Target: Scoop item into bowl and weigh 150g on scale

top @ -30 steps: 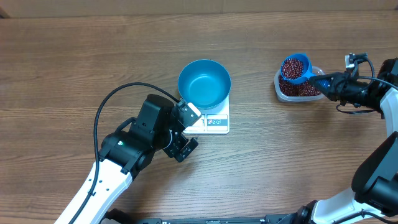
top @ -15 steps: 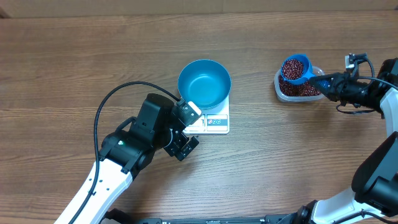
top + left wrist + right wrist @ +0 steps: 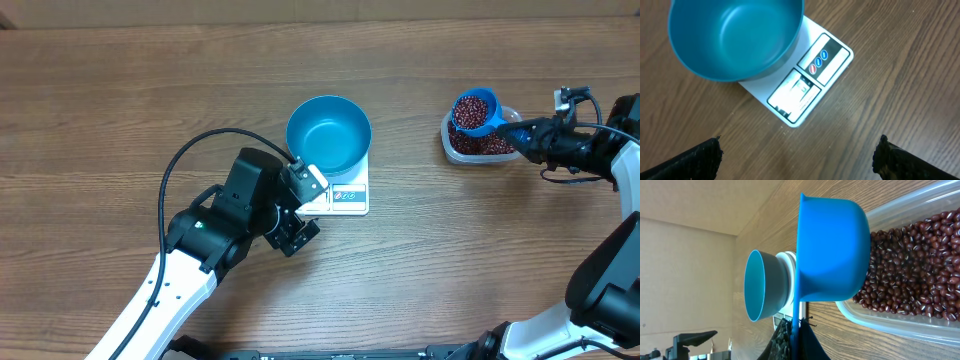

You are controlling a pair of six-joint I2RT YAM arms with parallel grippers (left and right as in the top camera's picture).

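The light blue bowl [image 3: 329,135] stands empty on the white scale [image 3: 347,196] at mid-table. My left gripper [image 3: 297,232] hovers open just in front and to the left of the scale, with only bare wood between its fingertips [image 3: 696,161]. In the left wrist view the bowl [image 3: 735,37] and the scale [image 3: 812,82] lie ahead. My right gripper [image 3: 525,133] is shut on the handle of a small blue scoop [image 3: 474,110]. The scoop is heaped with red-brown beans and held level over the clear tub of beans [image 3: 482,143]. In the right wrist view the scoop [image 3: 832,255] hangs above the beans [image 3: 910,270].
The clear tub [image 3: 890,325] sits at the right of the wooden table, well apart from the scale. A black cable [image 3: 190,165] loops from the left arm over the table to the left of the bowl. The far bowl [image 3: 762,285] shows beyond the scoop.
The left arm's body has shifted very slightly. Both grippers, the scoop and the bowl stand as before.
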